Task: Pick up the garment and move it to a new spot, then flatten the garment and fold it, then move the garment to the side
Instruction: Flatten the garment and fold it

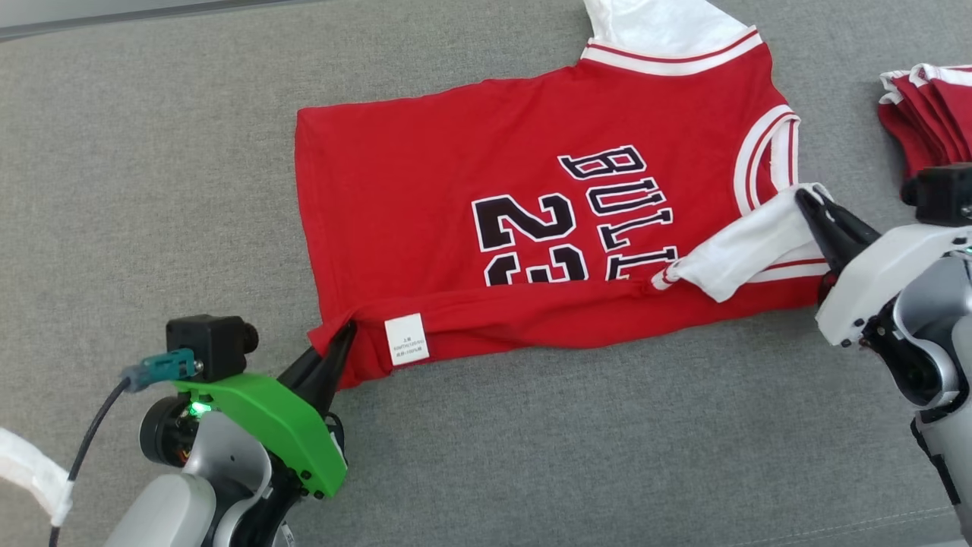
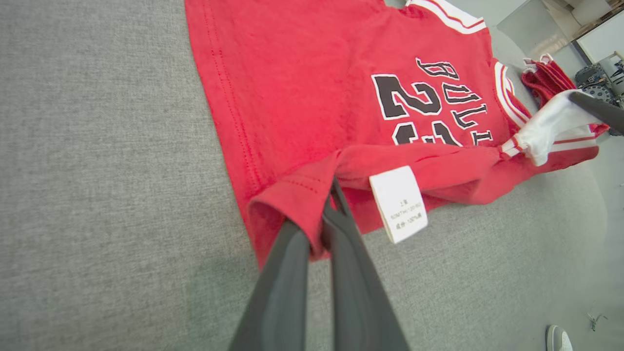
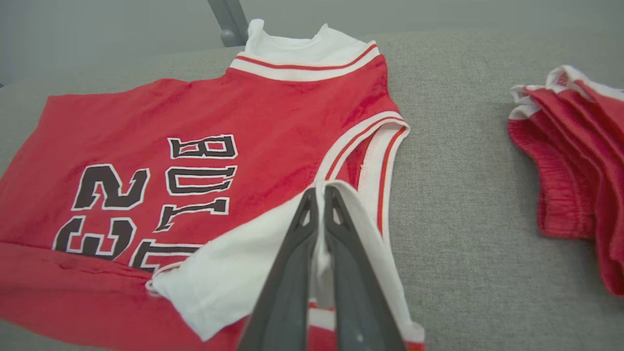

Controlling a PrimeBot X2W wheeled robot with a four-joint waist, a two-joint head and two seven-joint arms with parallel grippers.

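Note:
The garment [image 1: 456, 197] is a red jersey with white sleeves, black number 23 and lettering, spread on the grey surface [image 1: 152, 190]. Its near long edge is folded up over the print as a strip. My left gripper [image 1: 342, 334] is shut on the hem corner of that strip, beside a white care label [image 1: 406, 339]. In the left wrist view the dark fingers [image 2: 292, 253] pinch the red corner [image 2: 292, 195]. My right gripper [image 1: 803, 199] is shut on the white sleeve [image 1: 748, 247], which lies folded over the jersey. In the right wrist view the sleeve [image 3: 234, 263] sits between my closed fingers [image 3: 297, 253].
A stack of folded red and white garments [image 1: 926, 114] lies at the right edge, close to my right arm; the stack [image 3: 575, 161] appears again in the right wrist view. Open grey surface spreads to the left and in front. A white wrap on my left arm's cable shows at lower left.

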